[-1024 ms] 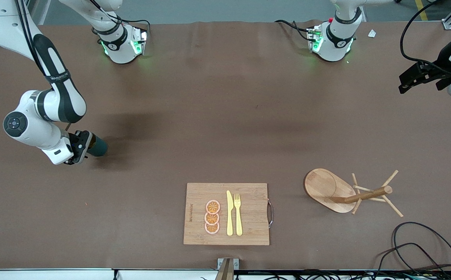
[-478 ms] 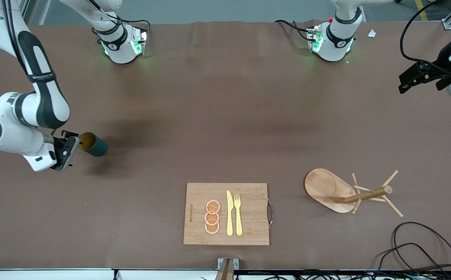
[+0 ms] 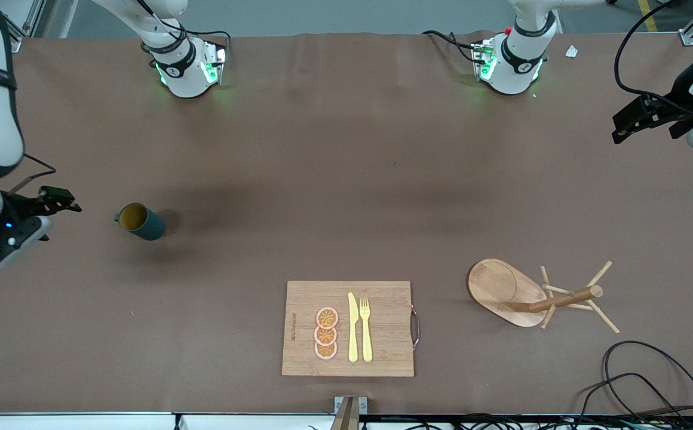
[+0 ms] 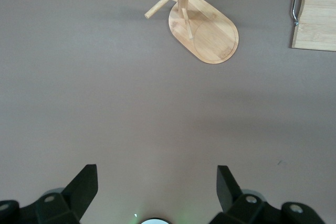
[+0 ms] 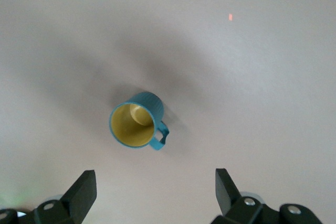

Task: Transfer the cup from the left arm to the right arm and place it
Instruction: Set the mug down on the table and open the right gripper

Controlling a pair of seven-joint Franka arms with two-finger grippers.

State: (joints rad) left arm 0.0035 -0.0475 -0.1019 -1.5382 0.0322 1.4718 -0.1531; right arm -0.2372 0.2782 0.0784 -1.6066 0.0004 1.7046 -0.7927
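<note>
Cup (image 3: pixel 139 221) stands upright on the table (image 3: pixel 346 179) toward the right arm's end, handle at about 9 o'clock in the front view, tan inside showing. Right gripper (image 3: pixel 60 200) hangs apart from it over the table's edge, fingers spread wide and empty. Left gripper (image 3: pixel 636 119) waits over the other end, fingers wide apart, holding nothing, peg rack (image 3: pixel 537 292) at 7 o'clock below it

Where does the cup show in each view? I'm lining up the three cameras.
Front view: the cup stands on the table toward the right arm's end.
Right wrist view: the cup sits mid-picture, under the open right gripper.
Left wrist view: not in it.
Shared landmark: the brown table.
</note>
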